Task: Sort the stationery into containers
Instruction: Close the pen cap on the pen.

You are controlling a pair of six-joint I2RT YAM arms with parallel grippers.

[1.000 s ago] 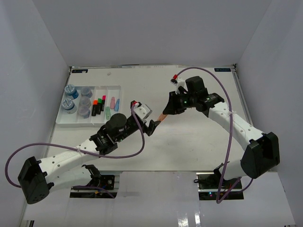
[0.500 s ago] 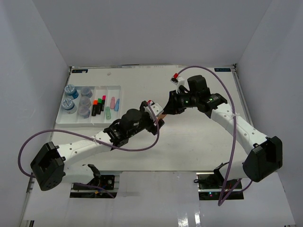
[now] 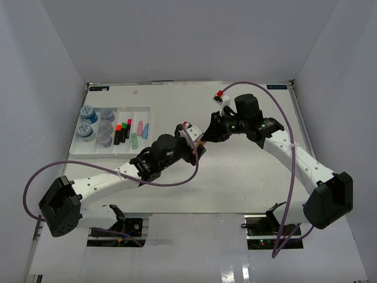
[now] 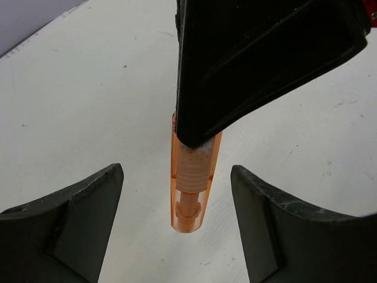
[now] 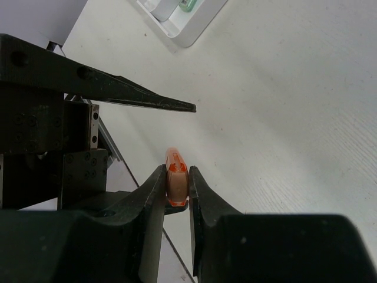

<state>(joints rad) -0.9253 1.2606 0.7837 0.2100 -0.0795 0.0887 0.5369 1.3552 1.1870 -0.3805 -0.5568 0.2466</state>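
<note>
Gripping entry: right tool (image 5: 177,184), near the centre of the top view, fingers closed tight on one end of an orange marker (image 4: 191,187).

Orange marker: translucent, appears raised off the desk (image 3: 247,177). Its free end sticks out of the right tool toward the left tool (image 4: 177,171). In the top view it sits just right of centre, between the two tools.

Left tool: fingers wide apart, one on each side of the marker's free end. The left wrist view shows a clear gap on both sides, and nothing is in its grip.

Tray (image 3: 142,112): white, four long compartments, upper left of the top view, well apart from both tools.

Contents, left to right:
- two blue-lidded jars (image 3: 88,112)
- three clear grey jars (image 3: 106,126)
- black highlighters (image 3: 121,133) with orange, green and pink caps
- a pink marker (image 3: 140,127) and a blue marker (image 3: 145,132) side by side

Green marker (image 3: 134,140): lies toward the tray's lower edge, just beside the highlighters. Which compartment holds it cannot be told.

A corner of the tray also shows at the top of the right wrist view.
</note>
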